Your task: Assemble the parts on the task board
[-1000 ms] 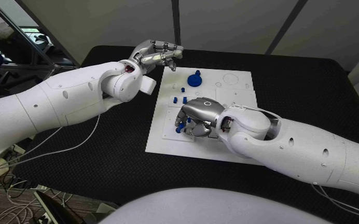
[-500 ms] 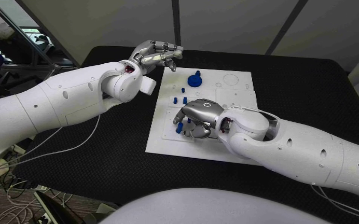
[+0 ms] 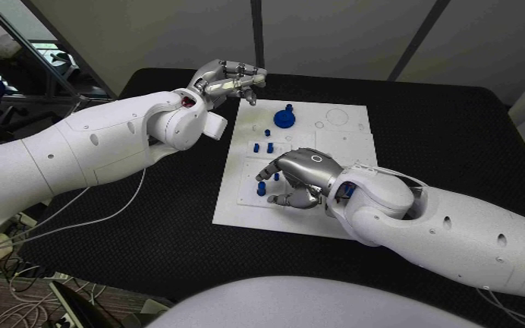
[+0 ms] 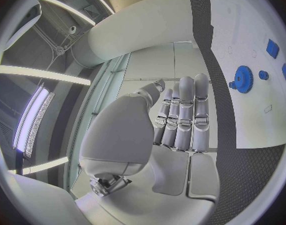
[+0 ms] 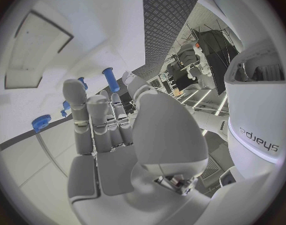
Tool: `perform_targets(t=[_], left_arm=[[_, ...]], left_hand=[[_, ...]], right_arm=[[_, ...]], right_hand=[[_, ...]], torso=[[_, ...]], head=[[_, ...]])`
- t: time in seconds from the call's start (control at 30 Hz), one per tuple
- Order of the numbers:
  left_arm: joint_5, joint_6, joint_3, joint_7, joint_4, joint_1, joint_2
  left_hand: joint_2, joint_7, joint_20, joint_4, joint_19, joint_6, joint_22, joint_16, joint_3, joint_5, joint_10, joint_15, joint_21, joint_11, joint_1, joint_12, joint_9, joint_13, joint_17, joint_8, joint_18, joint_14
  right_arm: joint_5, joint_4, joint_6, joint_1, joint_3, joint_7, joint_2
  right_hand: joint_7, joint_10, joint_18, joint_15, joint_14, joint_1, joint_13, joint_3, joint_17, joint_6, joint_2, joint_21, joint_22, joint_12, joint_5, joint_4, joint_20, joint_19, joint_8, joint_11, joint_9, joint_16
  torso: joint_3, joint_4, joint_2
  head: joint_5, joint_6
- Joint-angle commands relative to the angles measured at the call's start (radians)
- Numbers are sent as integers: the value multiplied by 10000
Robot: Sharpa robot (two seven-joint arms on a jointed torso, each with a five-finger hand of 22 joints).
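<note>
Parts (image 3: 262,146), small and blue, stood on the white task board (image 3: 346,143) at mid-counter, a blue gear (image 3: 284,118) farther back. Right hand (image 3: 297,176) hovered over the near pegs, fingers (image 3: 269,168) apart, holding nothing. Left hand (image 3: 229,79) hung beyond the board's far left corner, fingers (image 4: 184,110) together, empty.

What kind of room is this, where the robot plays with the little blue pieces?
Probably a robot lab or test room. A white task board with blue parts lies on a black table, plain grey partition walls stand behind, and loose cables hang beside the table.
</note>
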Motion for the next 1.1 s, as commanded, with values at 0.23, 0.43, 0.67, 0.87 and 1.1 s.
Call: perform_targets(t=[0.23,0.43,0.67,0.87,1.1], left_arm=[[33,99,6,-2,22,18,-61],[33,72,4,-16,52,18,-141],[33,31,1,-23,104,18,-231],[33,18,-3,-24,126,18,-260],[33,22,-6,-23,131,16,-271]], left_hand=[[102,-3,51,9,2,-53,-16,-66,-43,57,-76,29,-66,10,-27,29,-17,10,-13,55,-181,-68],[102,-3,51,9,2,-53,-16,-66,-43,57,-76,29,-66,10,-27,29,-17,10,-13,55,-181,-68],[108,-1,52,11,7,-61,-25,-70,-53,56,-90,30,-80,13,-31,38,-18,11,-17,58,-181,-70],[108,1,53,18,9,-62,-29,-71,-64,54,-93,32,-87,15,-43,45,-18,13,-19,61,-182,-71],[108,1,53,18,9,-62,-29,-71,-64,54,-93,32,-87,15,-43,45,-18,13,-19,61,-182,-71]], right_arm=[[2638,934,-1232,111,692,42,-1529],[3890,1373,-1065,168,953,-584,-2999],[3506,1590,-382,165,994,-1912,-4097],[2806,1712,-78,119,993,-2896,-4583],[2064,1851,165,-50,975,-3561,-4610]], right_hand=[[420,1402,-99,-192,580,-156,289,-165,856,619,342,763,1054,1259,120,264,-149,645,332,-217,156,759],[35,3184,-366,-580,1215,-617,952,-481,2235,1261,226,1891,2567,2427,187,683,-458,1534,741,-719,307,1626],[-324,3505,-588,-870,1470,-1944,2635,-1787,3048,1647,-21,2617,3615,4179,1927,1935,-734,2022,1248,-1018,598,2110],[-480,3567,-709,-966,1593,-1971,6320,-2872,3930,1729,49,3114,4356,7194,1919,2586,-869,2260,1988,-1179,1271,2631],[-568,3728,-761,-1007,1639,-2070,8232,-3593,4380,1493,276,3298,4643,8529,1883,2627,-909,2328,2619,-1226,2005,2870]], torso=[[-29,-54,-59],[-38,-113,-98],[-43,-220,-116],[-19,-310,-115],[-33,-268,-95]], head=[[-345,177],[-707,276],[-1085,316],[-1324,343],[-1437,315]])
